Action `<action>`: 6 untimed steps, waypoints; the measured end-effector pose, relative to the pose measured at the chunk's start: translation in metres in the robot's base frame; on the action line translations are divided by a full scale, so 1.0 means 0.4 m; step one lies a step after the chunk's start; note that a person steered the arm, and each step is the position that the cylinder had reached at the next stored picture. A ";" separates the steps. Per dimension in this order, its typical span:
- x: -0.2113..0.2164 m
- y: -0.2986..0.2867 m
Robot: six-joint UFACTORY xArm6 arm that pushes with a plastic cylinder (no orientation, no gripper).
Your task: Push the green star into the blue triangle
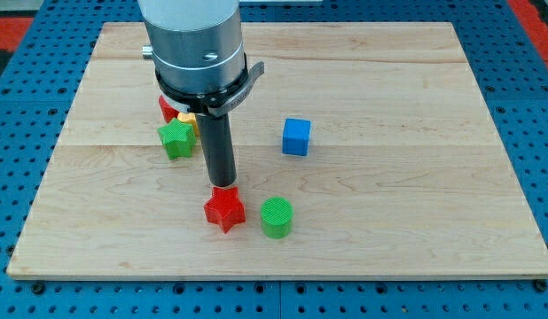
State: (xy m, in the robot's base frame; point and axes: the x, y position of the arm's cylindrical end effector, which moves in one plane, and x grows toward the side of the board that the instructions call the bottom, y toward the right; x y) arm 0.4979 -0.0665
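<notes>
The green star (176, 139) lies left of centre on the wooden board (389, 195). My tip (223, 184) stands to its lower right, just above the red star (224, 209) and touching or nearly touching it. No blue triangle shows; the arm's body may hide it. A blue cube (296, 136) lies to the right of the rod.
A green cylinder (276, 217) sits right of the red star. A red block (168, 108) and a yellow block (187, 120) lie partly hidden under the arm, just above the green star. The board's edges meet a blue pegboard surround (17, 133).
</notes>
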 end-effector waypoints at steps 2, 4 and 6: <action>-0.047 -0.186; -0.201 -0.188; -0.338 -0.181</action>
